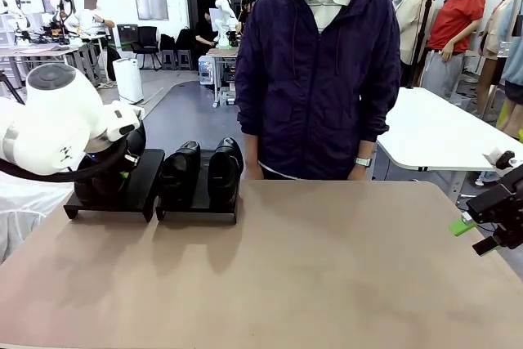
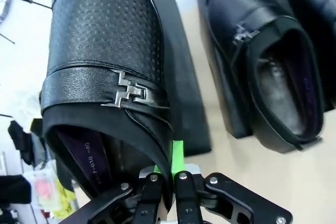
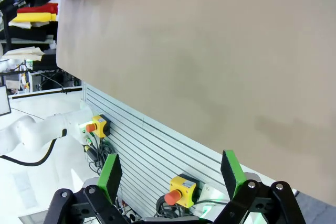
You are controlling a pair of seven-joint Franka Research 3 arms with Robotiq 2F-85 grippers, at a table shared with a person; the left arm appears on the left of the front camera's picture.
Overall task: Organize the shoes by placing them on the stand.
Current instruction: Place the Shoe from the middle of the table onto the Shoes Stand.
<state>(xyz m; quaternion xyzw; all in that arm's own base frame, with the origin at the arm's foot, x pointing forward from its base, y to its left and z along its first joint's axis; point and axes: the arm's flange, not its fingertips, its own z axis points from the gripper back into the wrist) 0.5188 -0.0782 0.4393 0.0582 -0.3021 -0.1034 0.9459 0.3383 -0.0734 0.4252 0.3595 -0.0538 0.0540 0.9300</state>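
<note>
tan table; left tool clamps shoe over stand.

Leather shoes, matt stand, smooth table.

The shoe pinched in the left gripper is black leather with a pebbled, perforated-looking vamp, a smooth strap and a shiny silver metal buckle; its lining looks dark purple and smooth. The neighbouring shoe is smooth, glossy black leather with a worn, dull insole. The stand is matt black, plastic or painted board by its look. The table is smooth, matt beige-brown. The right gripper has hard black links and bright green, rubbery-looking pads. The left arm's shell is glossy white plastic.
</note>
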